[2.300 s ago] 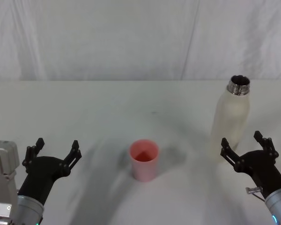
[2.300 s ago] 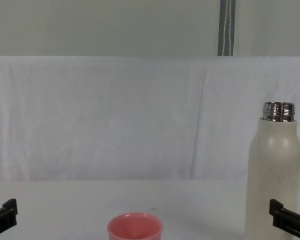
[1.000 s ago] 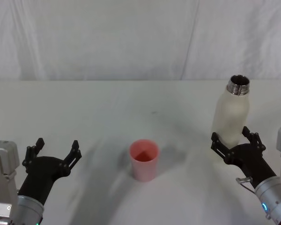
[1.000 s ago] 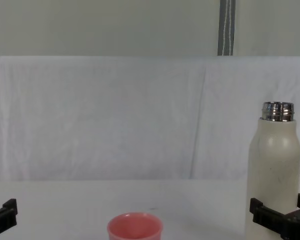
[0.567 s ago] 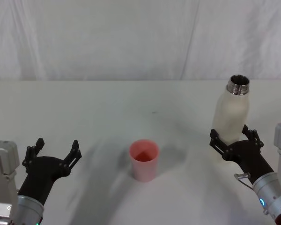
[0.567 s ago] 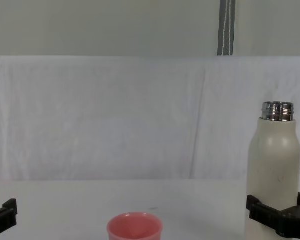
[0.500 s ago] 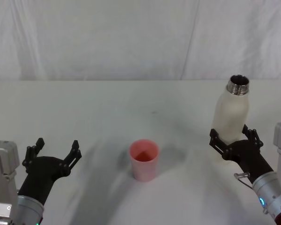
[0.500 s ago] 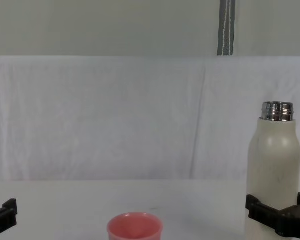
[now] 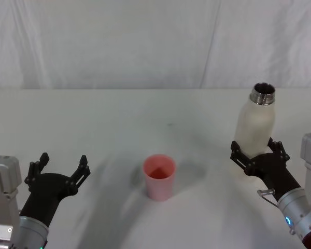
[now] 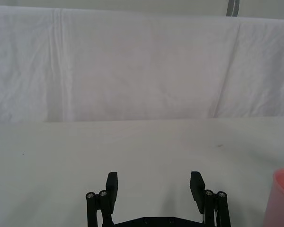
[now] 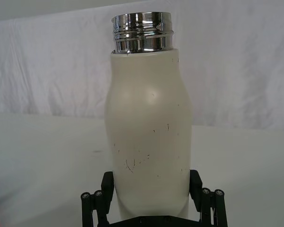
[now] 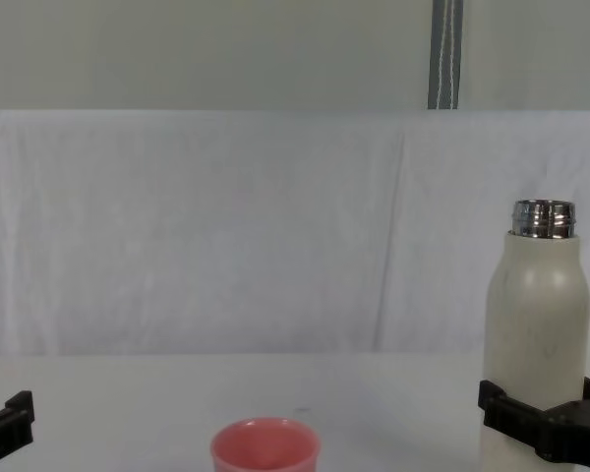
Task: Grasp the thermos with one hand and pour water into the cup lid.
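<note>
since the thermos (image 9: 255, 129) looks rigid w/ a smooth matte wall, prob slippery, grip low-mid body. right tool (image 9: 256, 156) open, fingers either side, not clamped; left tool (image 9: 59, 170) open, idle.

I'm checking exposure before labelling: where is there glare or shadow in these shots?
Right wrist view: bright highlights on the thermos's steel neck, soft sheen on its body. Head view: soft grey shadows on the table beside the cup lid and below the left hand; the right hand straddles the thermos.
</note>
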